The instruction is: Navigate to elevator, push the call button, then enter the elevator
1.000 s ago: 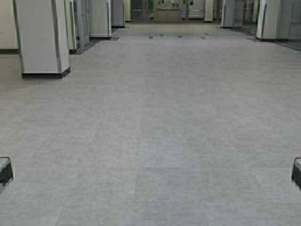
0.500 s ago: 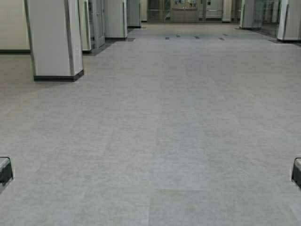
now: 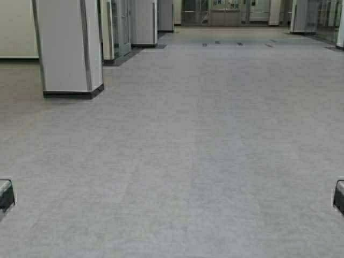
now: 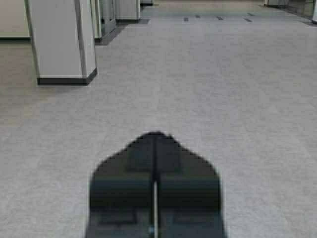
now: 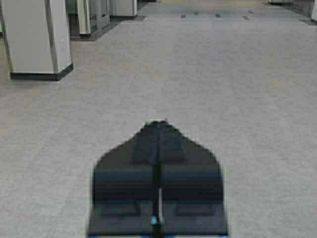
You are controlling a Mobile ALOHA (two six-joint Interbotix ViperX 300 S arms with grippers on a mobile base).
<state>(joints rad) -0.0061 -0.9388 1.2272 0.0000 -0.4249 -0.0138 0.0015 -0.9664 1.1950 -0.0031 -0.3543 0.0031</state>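
Observation:
I see a wide hallway with grey floor tiles. Steel-framed door panels (image 3: 119, 26) stand at the far left behind a white pillar; I cannot tell whether they are the elevator. The call button is out of view. My left gripper (image 4: 155, 134) is shut and empty, held low over the floor and pointing ahead. My right gripper (image 5: 157, 122) is shut and empty in the same pose. In the high view only dark arm parts show at the left edge (image 3: 5, 194) and the right edge (image 3: 339, 196).
A white square pillar (image 3: 69, 47) with a dark base stands ahead on the left, also in the left wrist view (image 4: 62, 39) and the right wrist view (image 5: 37, 37). More pillars (image 3: 144, 21) line the left side. Glass doors (image 3: 226, 12) close the far end. Open floor (image 3: 215, 134) lies ahead.
The robot has driven forward and turned a little left: the whole scene has shifted right and the left pillar is nearer. Both grippers keep their pose.

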